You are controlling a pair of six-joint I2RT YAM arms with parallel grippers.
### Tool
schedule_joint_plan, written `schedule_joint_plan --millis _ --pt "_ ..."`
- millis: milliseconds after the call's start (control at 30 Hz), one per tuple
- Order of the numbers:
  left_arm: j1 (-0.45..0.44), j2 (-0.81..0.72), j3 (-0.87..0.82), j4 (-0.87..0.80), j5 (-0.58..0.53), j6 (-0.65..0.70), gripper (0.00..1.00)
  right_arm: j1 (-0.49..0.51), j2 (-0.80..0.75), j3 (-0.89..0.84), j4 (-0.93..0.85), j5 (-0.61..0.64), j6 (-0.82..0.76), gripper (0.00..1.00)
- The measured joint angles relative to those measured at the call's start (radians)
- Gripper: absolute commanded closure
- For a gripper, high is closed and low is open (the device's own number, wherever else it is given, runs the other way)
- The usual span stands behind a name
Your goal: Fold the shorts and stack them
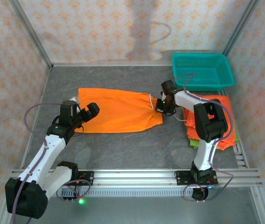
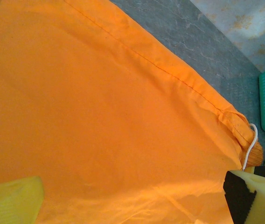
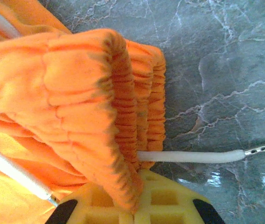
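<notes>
Mostly flat, bright orange shorts (image 1: 116, 112)

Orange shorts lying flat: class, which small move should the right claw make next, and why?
Probably pull the waistband slightly outward, away from the legs: the right claw is shut on that gathered edge of the orange shorts, which lie flat, unfolded.
</notes>
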Motion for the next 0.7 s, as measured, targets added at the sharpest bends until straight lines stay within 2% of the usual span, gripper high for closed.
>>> schedule_joint_plan --millis 267,500,700 --pt "0.000 0.004 0.047 -0.011 -0.014 0.026 0.00 0.011 -0.048 0.035 -0.095 0.090 -0.017 1.00" --pt "0.000 0.010 0.058 -0.011 -0.015 0.026 0.00 0.020 -0.177 0.165 -0.264 0.213 -0.052 1.00" --pt "0.000 0.019 0.058 -0.011 -0.015 0.026 0.00 0.028 -0.204 0.229 -0.332 0.257 -0.063 1.00"
